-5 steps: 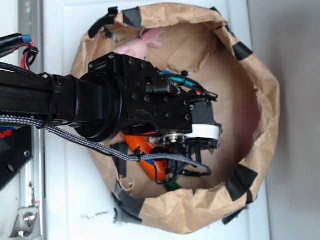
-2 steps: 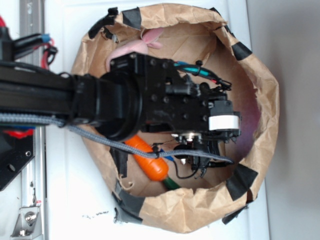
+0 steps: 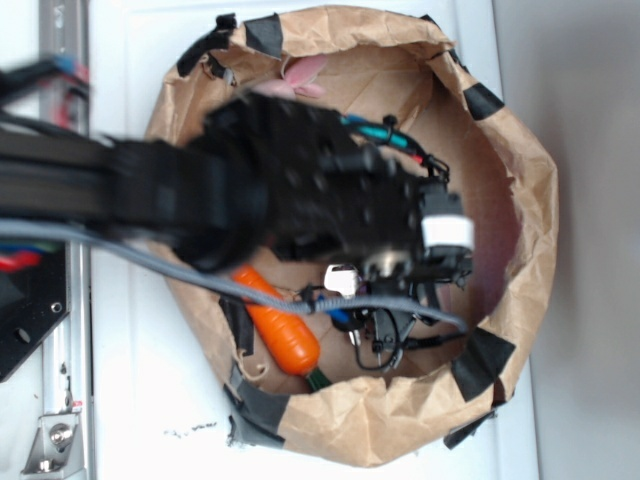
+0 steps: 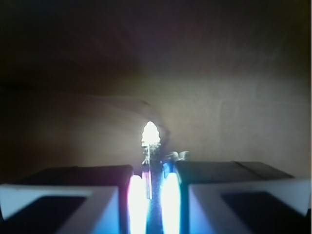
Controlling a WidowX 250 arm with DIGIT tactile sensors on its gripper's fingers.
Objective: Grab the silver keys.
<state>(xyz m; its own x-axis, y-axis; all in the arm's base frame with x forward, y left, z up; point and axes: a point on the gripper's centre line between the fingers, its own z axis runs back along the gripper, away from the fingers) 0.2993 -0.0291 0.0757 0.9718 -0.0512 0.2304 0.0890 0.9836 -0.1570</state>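
Reaching down into a brown paper bag [image 3: 520, 200], the black robot arm [image 3: 150, 190] is seen motion-blurred in the exterior view, with the end effector [image 3: 400, 300] low inside the bag. In the wrist view the end effector [image 4: 152, 195] is shown nearly shut, its two fingers [image 4: 73, 195] separated only by a narrow gap in which a thin, brightly glinting metal piece is clamped. This piece is taken to be the silver keys [image 4: 150, 134]; in the exterior view the silver keys [image 3: 341, 278] are glimpsed just beneath the wrist, above the bag floor. An orange carrot [image 3: 278, 326] is laid on the bag floor to the left of them. A pink plush toy [image 3: 300, 75] is partly hidden at the bag's upper edge. The bag is set on a white surface [image 3: 140, 400].
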